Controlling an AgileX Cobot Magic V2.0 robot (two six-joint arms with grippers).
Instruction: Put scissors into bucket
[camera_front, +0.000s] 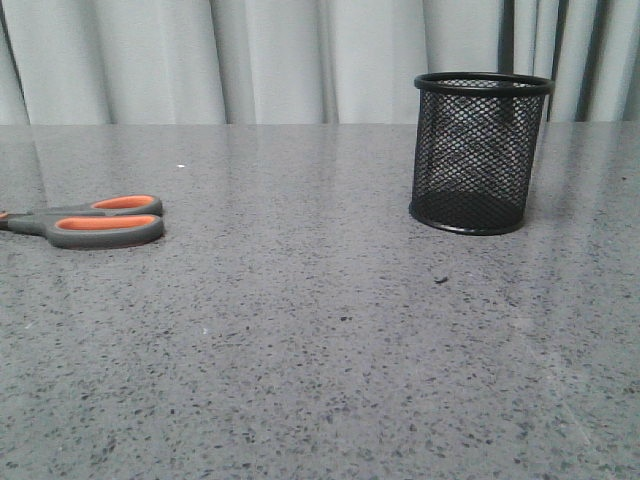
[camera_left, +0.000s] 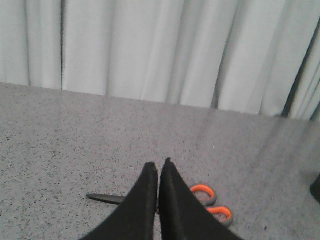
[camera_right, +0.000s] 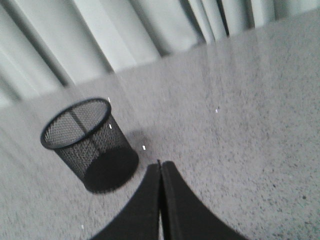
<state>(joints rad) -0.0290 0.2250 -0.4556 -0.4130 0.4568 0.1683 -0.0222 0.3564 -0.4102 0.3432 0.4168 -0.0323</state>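
Pre-grasp: scissors (camera_front: 95, 221) flat near left edge, bucket (camera_front: 478, 152) far right; left gripper (camera_left: 158, 170) and right gripper (camera_right: 160, 167) both closed, empty; left must open, descend on handles

Table (camera_front: 320, 380): grey speckled stone-look top | scissors (camera_front: 95, 222) lying flat at far left, handles toward centre | bucket (camera_front: 478, 152) upright, right of centre, well apart from scissors

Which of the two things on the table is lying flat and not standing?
The scissors, at the table's left edge, orange-lined handles flat on the surface. The black mesh bucket stands upright at right.
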